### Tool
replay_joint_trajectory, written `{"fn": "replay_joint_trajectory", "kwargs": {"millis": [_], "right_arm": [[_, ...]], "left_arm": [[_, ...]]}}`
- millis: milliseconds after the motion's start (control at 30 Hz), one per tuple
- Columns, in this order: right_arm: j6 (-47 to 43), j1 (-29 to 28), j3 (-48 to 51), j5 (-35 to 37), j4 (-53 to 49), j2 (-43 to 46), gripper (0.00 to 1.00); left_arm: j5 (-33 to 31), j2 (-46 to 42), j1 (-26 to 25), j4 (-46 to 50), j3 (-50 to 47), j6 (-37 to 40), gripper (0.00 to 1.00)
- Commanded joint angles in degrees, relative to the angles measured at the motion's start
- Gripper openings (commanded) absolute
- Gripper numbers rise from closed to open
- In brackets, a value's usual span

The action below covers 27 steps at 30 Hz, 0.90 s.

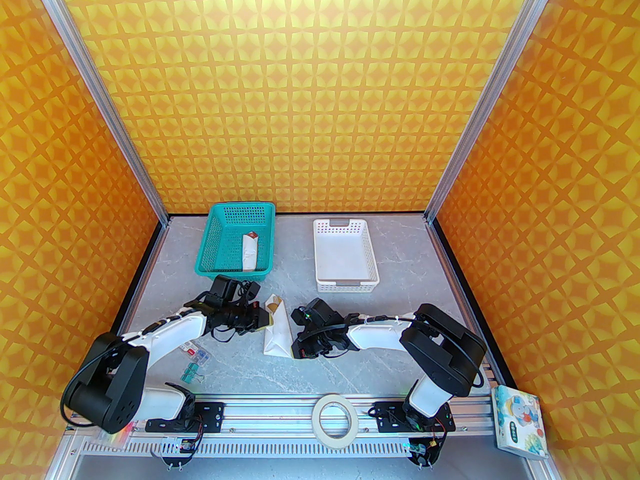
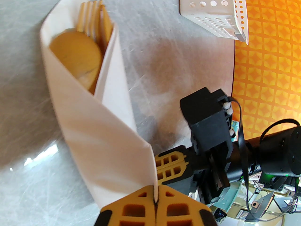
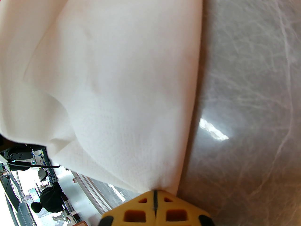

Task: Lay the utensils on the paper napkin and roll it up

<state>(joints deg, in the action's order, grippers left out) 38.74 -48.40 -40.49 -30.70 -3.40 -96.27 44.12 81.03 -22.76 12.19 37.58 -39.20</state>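
Observation:
The white paper napkin (image 1: 278,333) lies mid-table, folded into a narrow cone around the utensils. The tan spoon bowl (image 2: 75,55) and the fork tines (image 2: 94,18) stick out of its open far end. My left gripper (image 1: 266,318) is at the napkin's left edge; in the left wrist view, the left gripper (image 2: 155,196) is shut on a fold of the paper napkin (image 2: 94,131). My right gripper (image 1: 296,349) is at the napkin's near right corner. Up close, the right gripper (image 3: 155,196) is shut on the edge of the paper napkin (image 3: 105,79).
A teal basket (image 1: 215,238) at the back left holds a white roll with a red-brown tip (image 1: 249,252). A white basket (image 1: 320,248) stands back right. Binder clips (image 1: 192,368), a tape roll (image 1: 336,418) and a printed box (image 1: 517,420) sit near the front.

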Motion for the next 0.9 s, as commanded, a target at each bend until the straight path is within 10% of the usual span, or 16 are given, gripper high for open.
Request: {"fn": "replay_joint_trajectory", "kwargs": {"millis": [0,867], "right_arm": [[-0.86,-0.37,1.05,3.89,-5.57,-2.73,0.0],[-0.73,-0.54,1.09,3.74,-5.39,-3.31,0.0]], "left_arm": [[0.84,1.65,-1.05,-3.28,1.81,-1.79,0.02],[-4.6,11.49,-5.32,-12.19,4.78,-3.48,0.01]]}}
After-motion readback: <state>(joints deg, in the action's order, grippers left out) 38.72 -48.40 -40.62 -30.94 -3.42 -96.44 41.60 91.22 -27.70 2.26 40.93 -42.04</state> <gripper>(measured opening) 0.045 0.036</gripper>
